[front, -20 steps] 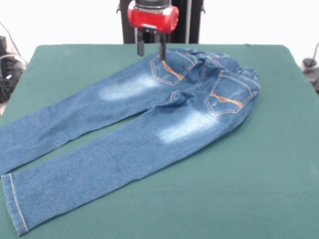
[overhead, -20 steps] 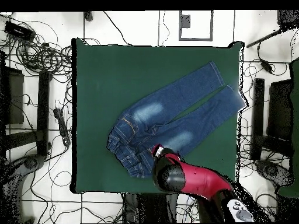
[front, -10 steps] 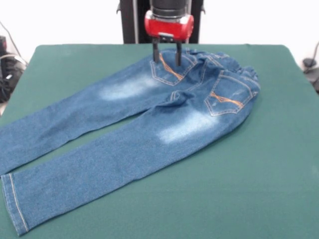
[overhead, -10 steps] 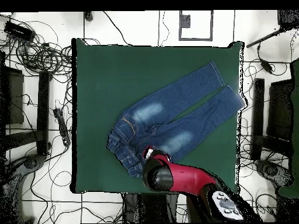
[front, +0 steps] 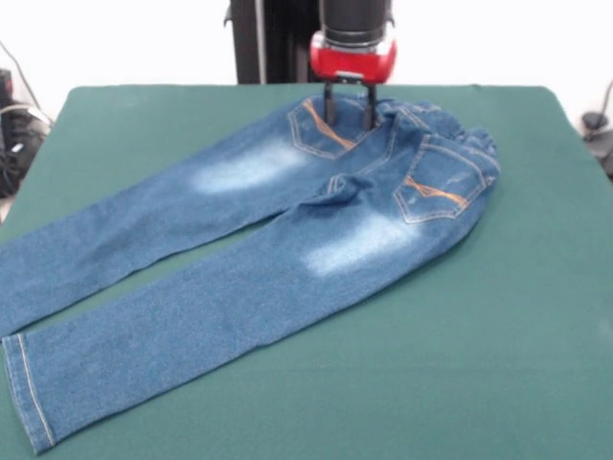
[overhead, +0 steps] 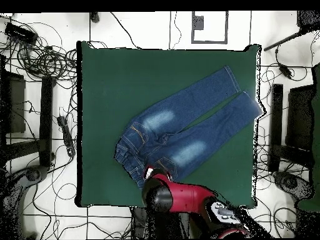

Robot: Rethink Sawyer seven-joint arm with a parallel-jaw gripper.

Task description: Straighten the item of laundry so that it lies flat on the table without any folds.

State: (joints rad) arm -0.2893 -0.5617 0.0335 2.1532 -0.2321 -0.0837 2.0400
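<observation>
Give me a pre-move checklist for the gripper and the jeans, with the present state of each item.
1. Gripper jaws open, with a clear gap between them: ok.
2. Gripper positioned over the waistband end of the jeans, by the back pocket: ok.
3. Jaws touching or holding the denim: cannot tell; the tips sit at the fabric, but contact is not visible.
4. Both legs spread apart with no crossing: ok.
5. Waistband flat: not ok; it looks bunched and gathered at the top.
6. Jeans wholly on the table: not ok; the leg ends reach the table's edge in the overhead view.
</observation>
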